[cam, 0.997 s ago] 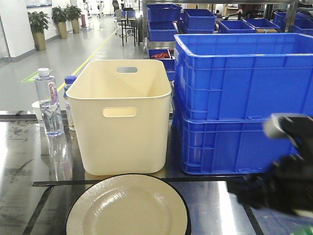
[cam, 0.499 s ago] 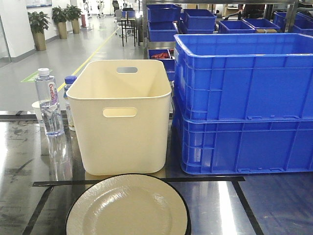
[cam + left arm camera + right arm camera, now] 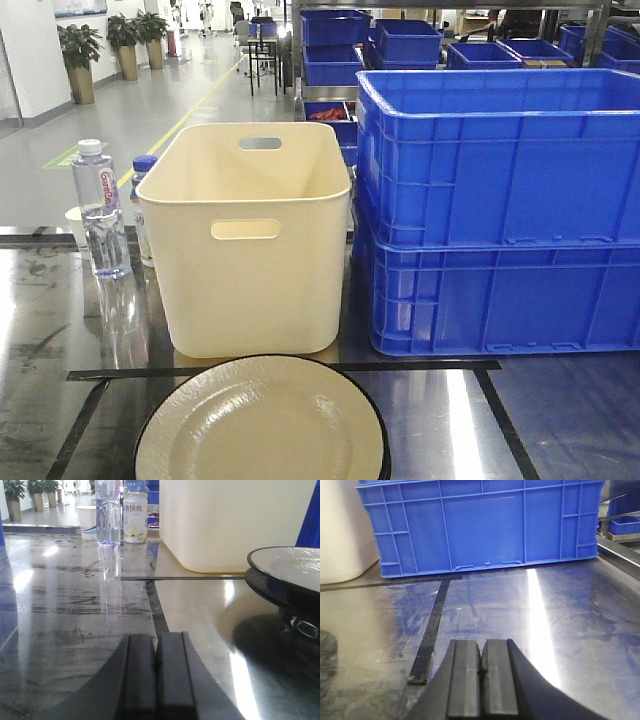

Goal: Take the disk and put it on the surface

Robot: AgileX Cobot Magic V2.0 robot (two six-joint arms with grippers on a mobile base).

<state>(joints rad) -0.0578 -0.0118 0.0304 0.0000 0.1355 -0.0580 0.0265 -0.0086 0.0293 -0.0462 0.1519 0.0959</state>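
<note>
Disk first: the round cream-coloured plate with a dark rim [image 3: 262, 422] lies at the near edge of the front view, inside the black tape line [image 3: 420, 366] that marks a rectangle on the dark glossy mirror-like desk [image 3: 560, 420]. Its far rim hides part of the tape's back edge and sits just short of the tall cream plastic bin with slot handles [image 3: 248, 240] standing beyond it. Right of the bin, touching or nearly so, two stacked blue plastic crates [image 3: 500, 210] wall off the back right. Left of the bin stand a clear water bottle [image 3: 98, 208] and a small white drink bottle [image 3: 135, 511], near the desk's far left edge. Bare desk shows to the right of the plate, between it and the right-hand tape strip, and on beyond it.

Left pincer [image 3: 156, 675] hangs low over the desk, left of the plate, its black pads clenched together on nothing. Right pincer [image 3: 481, 677] is likewise clenched and empty, over bare desk in front of the lower blue crate
</note>
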